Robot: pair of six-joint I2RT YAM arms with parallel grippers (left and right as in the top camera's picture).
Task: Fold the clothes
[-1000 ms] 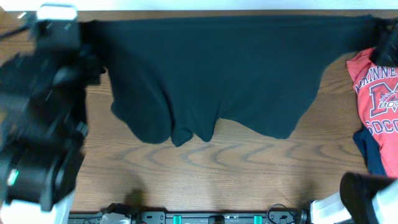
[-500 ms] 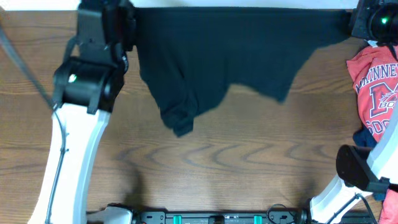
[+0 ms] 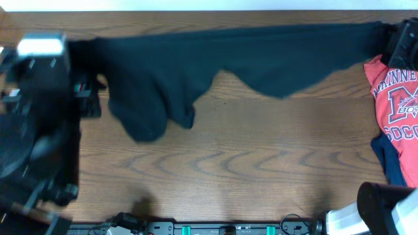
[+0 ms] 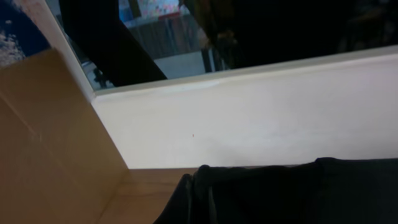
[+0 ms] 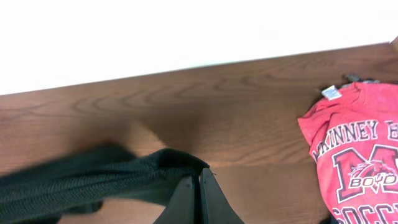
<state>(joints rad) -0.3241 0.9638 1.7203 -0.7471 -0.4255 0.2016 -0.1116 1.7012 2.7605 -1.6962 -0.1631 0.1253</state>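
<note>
Step, as I read it: stretch-out before lay-down, no fold made yet. At the far-left corner my left gripper is blurred overhead but its fingers show on the wrist cam. The jaws are closed and the cloth ends there, so I take it as clamped on the plain black short-sleeved T-shirt of limp fabric. The shirt spans the far edge of the brown wood-grain desk, with a bunched lobe sagging left of centre. At the far-right corner the right gripper is pinched together on the other end. The red T-shirt with white lettering and the navy garment sit at the right edge. Next: lower both ends evenly, landing it flat and clear of the red one.
</note>
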